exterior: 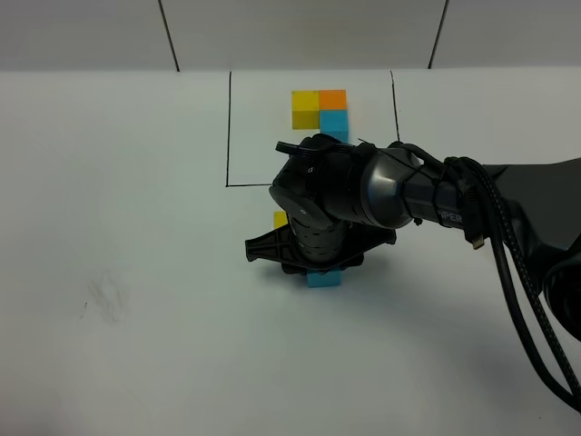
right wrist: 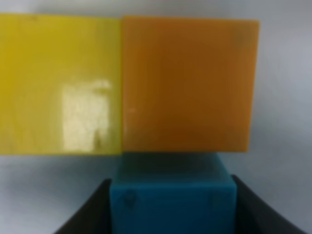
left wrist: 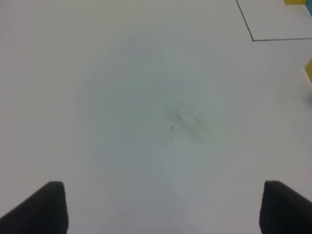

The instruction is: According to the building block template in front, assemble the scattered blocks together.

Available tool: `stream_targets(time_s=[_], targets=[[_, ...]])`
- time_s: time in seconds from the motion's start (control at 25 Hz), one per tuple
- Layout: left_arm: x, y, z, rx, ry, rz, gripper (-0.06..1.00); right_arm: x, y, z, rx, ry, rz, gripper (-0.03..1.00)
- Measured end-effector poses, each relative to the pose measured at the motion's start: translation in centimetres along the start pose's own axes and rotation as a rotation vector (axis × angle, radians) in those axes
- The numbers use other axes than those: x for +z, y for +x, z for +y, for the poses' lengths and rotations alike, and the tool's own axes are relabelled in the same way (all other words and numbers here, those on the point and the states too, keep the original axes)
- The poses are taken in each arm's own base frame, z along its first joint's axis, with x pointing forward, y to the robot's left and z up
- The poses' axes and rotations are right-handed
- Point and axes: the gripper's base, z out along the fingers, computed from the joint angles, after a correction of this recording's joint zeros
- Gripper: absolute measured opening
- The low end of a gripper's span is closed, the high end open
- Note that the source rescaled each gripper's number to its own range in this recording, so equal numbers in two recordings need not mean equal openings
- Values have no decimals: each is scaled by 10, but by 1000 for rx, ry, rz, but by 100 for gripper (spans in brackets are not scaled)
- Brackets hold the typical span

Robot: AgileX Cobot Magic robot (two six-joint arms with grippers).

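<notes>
The building block template (exterior: 320,110) sits inside a thin black outline (exterior: 227,136) at the back: yellow and orange in a row, blue below orange. My right gripper (exterior: 315,254) reaches to the table's middle and is shut on the loose sky blue cube (exterior: 324,278). In the right wrist view the blue cube (right wrist: 173,204) sits between my fingers (right wrist: 85,217), close to the loose orange cube (right wrist: 187,83), which touches the loose yellow cube (right wrist: 58,83). From above only a sliver of the loose yellow cube (exterior: 280,219) shows; the orange one is hidden. My left gripper (left wrist: 163,209) is open and empty.
The right arm and its cables (exterior: 508,272) cross the right half of the white table. A faint grey smudge (exterior: 107,298) marks the table at the left, also seen under the left gripper (left wrist: 187,122). The outline's corner (left wrist: 253,39) shows in the left wrist view.
</notes>
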Motion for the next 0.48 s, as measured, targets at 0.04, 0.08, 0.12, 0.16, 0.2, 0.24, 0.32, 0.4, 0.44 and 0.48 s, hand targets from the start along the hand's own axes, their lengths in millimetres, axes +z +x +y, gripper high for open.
stream_targets(time_s=[0.04, 0.08, 0.12, 0.16, 0.2, 0.24, 0.32, 0.4, 0.44, 0.48], targets=[[0, 0, 0, 0, 0, 0, 68, 1, 0, 0, 0, 1, 1, 27], [0, 0, 0, 0, 0, 0, 68, 1, 0, 0, 0, 3, 0, 27], [0, 0, 0, 0, 0, 0, 68, 1, 0, 0, -2, 4, -2, 27], [0, 0, 0, 0, 0, 0, 68, 1, 0, 0, -4, 4, -3, 27], [0, 0, 0, 0, 0, 0, 68, 1, -1, 0, -4, 4, -6, 27], [0, 0, 0, 0, 0, 0, 68, 1, -1, 0, -5, 4, -11, 27], [0, 0, 0, 0, 0, 0, 68, 2, -2, 0, 4, 3, -18, 27], [0, 0, 0, 0, 0, 0, 68, 2, -2, 0, 11, 4, -24, 27], [0, 0, 0, 0, 0, 0, 68, 2, -3, 0, 14, 4, -27, 27], [0, 0, 0, 0, 0, 0, 68, 2, -3, 0, 16, 3, -29, 27]])
